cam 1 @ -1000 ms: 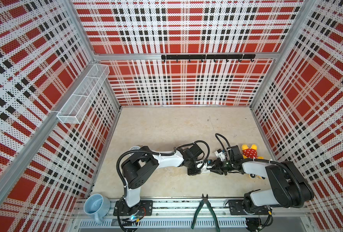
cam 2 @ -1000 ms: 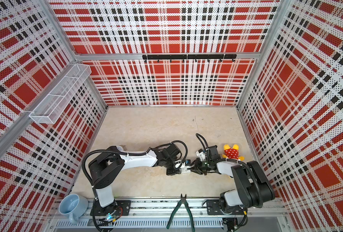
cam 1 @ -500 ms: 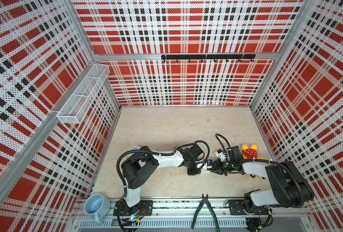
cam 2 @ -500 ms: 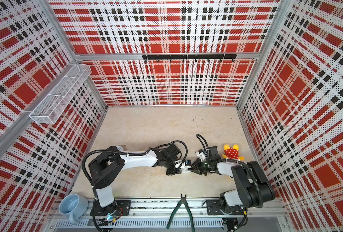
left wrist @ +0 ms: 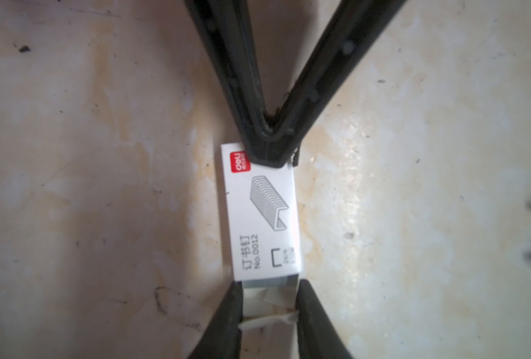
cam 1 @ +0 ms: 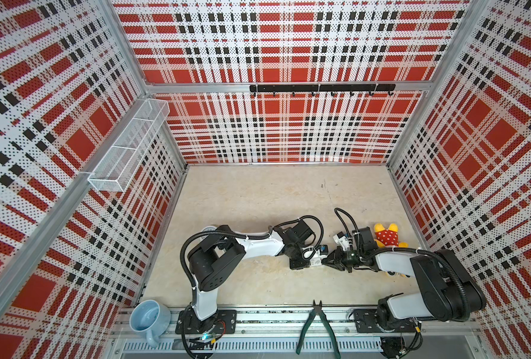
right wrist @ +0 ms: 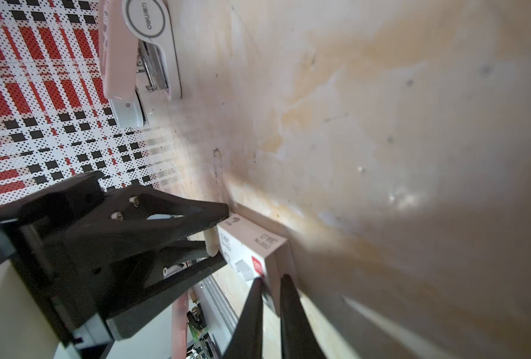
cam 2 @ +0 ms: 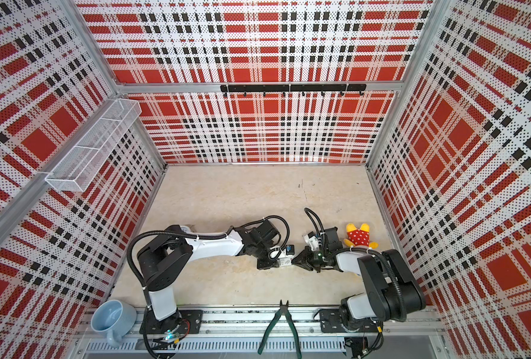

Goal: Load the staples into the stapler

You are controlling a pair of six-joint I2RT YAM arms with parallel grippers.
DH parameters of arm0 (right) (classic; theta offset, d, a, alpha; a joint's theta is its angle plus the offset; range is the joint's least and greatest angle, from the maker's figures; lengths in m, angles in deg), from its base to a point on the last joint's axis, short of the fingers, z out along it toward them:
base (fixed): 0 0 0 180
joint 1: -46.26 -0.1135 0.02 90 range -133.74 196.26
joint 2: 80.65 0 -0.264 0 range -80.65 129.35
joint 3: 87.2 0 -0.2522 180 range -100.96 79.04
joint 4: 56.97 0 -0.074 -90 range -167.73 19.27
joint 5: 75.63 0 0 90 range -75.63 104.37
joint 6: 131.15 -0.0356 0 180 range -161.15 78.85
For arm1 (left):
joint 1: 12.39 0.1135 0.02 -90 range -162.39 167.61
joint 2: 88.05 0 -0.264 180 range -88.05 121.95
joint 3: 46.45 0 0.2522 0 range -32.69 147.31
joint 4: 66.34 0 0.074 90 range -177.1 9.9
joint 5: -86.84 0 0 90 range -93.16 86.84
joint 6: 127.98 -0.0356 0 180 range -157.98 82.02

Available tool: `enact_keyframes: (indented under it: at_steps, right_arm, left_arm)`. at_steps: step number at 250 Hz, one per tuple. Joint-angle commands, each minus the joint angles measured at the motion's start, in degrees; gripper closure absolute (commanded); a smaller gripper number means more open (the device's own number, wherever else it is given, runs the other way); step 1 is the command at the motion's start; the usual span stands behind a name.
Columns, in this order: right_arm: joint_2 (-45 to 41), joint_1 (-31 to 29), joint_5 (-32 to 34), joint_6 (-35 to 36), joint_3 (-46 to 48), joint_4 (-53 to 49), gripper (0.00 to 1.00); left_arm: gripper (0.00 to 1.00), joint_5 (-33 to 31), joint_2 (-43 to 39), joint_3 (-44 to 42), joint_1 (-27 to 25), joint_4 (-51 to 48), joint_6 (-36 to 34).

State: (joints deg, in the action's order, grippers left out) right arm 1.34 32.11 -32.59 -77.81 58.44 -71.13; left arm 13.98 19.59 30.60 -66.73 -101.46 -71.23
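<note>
Nearest, the inner tray (left wrist: 267, 303) of the staple box is being clamped at its torn end by the left gripper (left wrist: 268, 290), jaws closed on its two sides. The staples (left wrist: 270, 281) are sitting inside the white sleeve (left wrist: 258, 217). Only a thin silvery-grey edge is showing at the sleeve mouth, betw. the left fingers.

Handling, as judged: the block is being taken as small but dense, and stiff lengthwise. It is prob. brittle where strips are glued, and smooth metal, so slippery. A hold across the long sides at mid-length, w/ light force, is being favoured. The card round it is light and crushable.

Looks: grey, finely ridged, U-section per the sleeve's drawing.

Farther along, the sleeve's end by the red mark is being pinched by the right gripper (left wrist: 270, 152). Its tips are together, apparently on the thin card wall.

The box is lying flat on the beige tabletop (left wrist: 102, 186), betw. the two grippers, towards the front middle in both top views.

Farthest, the pink-and-white stapler (right wrist: 143, 62) is lying well apart, metal channel partly showing.
</note>
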Motion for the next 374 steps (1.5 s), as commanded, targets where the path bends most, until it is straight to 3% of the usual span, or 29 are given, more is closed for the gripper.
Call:
enact_keyframes:
  at_steps: [1,81,194,374]
  right_arm:
    - [0.18,0.24,-0.33,0.55,0.44,2.32,0.87]
    - [2.34,0.36,-1.01,-0.37,1.28,5.58,0.84]
    - [2.14,1.55,-1.31,0.24,2.06,5.68,1.00]
    - [-1.98,3.76,2.90,1.92,2.77,1.02,1.00]
  left_arm:
    - [0.70,0.48,0.80,1.32,0.21,-1.07,-0.31]
    - [0.70,0.43,1.37,1.77,-0.14,-0.92,-0.21]
    - [0.70,-0.02,0.65,1.16,-0.14,-1.24,-0.73]
    - [0.70,0.75,-1.19,-0.35,2.48,-3.22,-1.38]
